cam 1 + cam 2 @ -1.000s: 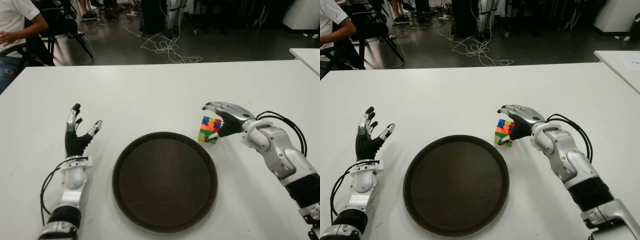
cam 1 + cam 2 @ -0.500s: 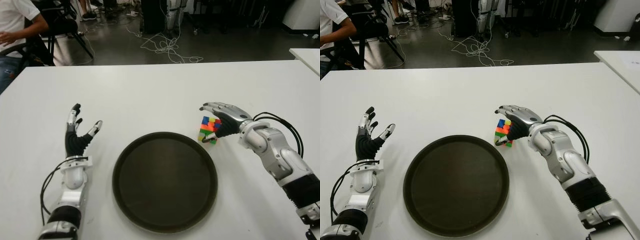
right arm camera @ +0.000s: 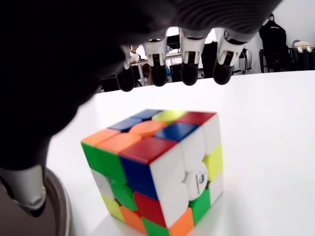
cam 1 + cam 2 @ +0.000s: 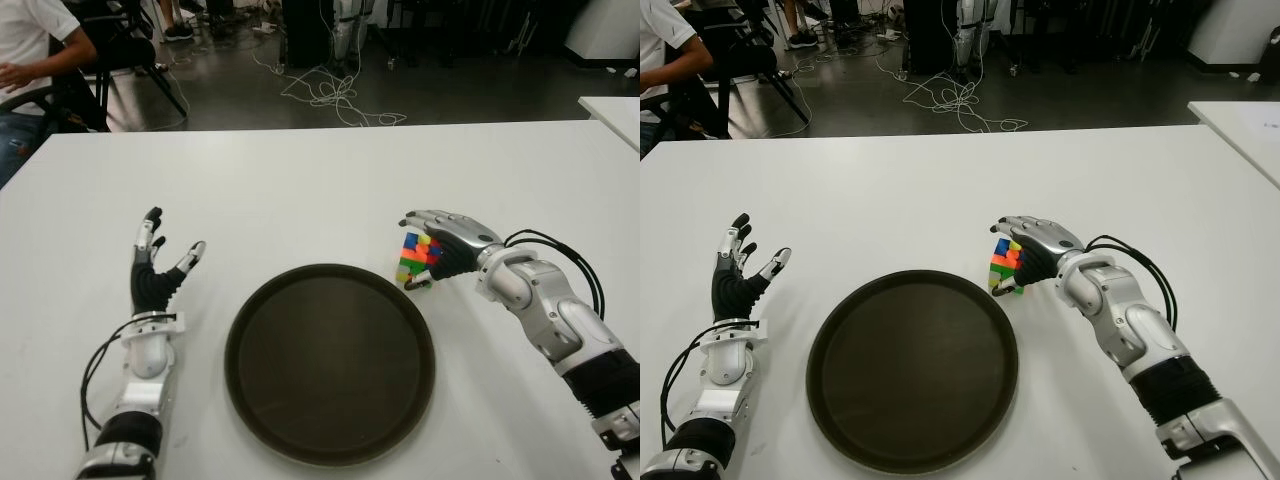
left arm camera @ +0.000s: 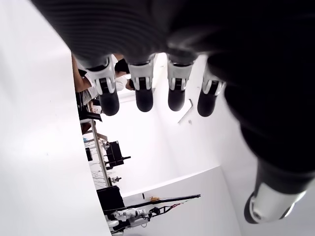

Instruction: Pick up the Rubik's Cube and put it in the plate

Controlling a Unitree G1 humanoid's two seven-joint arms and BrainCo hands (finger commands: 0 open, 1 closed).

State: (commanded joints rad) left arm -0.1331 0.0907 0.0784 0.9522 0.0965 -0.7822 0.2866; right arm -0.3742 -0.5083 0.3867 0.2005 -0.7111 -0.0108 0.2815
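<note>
The Rubik's Cube (image 3: 155, 169) stands on the white table (image 4: 300, 190), directly under the arched fingers of the right hand (image 4: 440, 240) and just ahead of its palm. In the right wrist view the fingertips (image 3: 189, 73) hang above and beyond the cube's far top edge with a clear gap, and the thumb sits low on the near side. So the hand cages the cube without yet pinching it, fingers fully open and apart from its faces. The cube has no long axis; it sits with a corner turned toward the palm. The dark round plate (image 4: 330, 362) lies nearer the robot than the cube, on the thumb side, its rim close to the cube's base. The left hand (image 4: 158, 268) shows well apart on the plate's far side, fingers spread and holding nothing, so the right hand is plainly nearer.
</note>
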